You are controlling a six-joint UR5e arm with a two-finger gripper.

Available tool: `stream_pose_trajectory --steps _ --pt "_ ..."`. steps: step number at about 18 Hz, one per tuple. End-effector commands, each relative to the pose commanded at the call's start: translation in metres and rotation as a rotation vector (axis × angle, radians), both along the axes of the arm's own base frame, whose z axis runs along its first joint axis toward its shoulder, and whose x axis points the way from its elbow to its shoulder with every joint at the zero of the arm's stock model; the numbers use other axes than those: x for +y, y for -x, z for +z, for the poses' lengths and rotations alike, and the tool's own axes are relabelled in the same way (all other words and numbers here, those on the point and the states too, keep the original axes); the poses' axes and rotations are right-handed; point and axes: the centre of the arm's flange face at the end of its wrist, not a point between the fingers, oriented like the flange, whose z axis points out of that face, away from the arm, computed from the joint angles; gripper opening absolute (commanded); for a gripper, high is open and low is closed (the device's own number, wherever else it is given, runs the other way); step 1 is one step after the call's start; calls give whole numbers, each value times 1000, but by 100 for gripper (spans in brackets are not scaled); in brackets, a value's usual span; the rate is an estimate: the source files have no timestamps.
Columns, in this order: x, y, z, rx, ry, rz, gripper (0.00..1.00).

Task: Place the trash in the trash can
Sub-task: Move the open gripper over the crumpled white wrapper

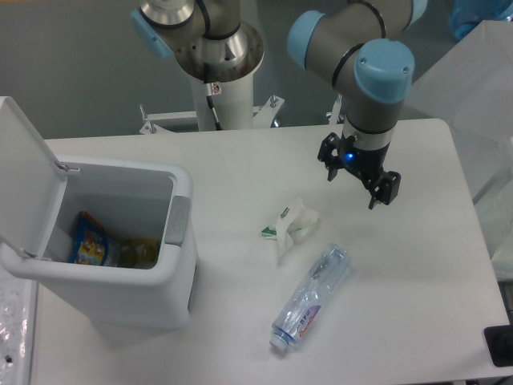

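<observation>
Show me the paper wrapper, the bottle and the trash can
wrapper (292,227): fixed camera, middle of the crumpled paper.
bottle (311,298): fixed camera, clear body just above the label.
trash can (120,295): fixed camera, bare white front wall.

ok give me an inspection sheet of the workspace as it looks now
surface: white table, bare apart from the items below
job's things: crumpled white paper wrapper with green marks lies mid-table; crushed clear plastic bottle lies on its side just in front of it; neither is in the trash can, which stands at the left with its lid flipped open
clutter: colourful snack packet already inside the can
grippers: gripper hangs above the table behind and to the right of the wrapper, fingers apart, holding nothing
cables: one dark cable on the arm's white pedestal
surroundings: clear plastic sheeting at the right; black object at the table's right corner
</observation>
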Motion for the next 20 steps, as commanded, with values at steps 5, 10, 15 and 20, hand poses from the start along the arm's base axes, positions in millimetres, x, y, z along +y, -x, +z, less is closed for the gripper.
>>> stream_pose_trajectory --steps 5,10,15,20 --pt "-14 38 7 19 -10 38 100" --pt "-5 40 -7 -6 -20 29 100" --pt "-12 -4 -19 -78 -66 45 100" --pt "-3 -2 -16 -78 -68 93 100"
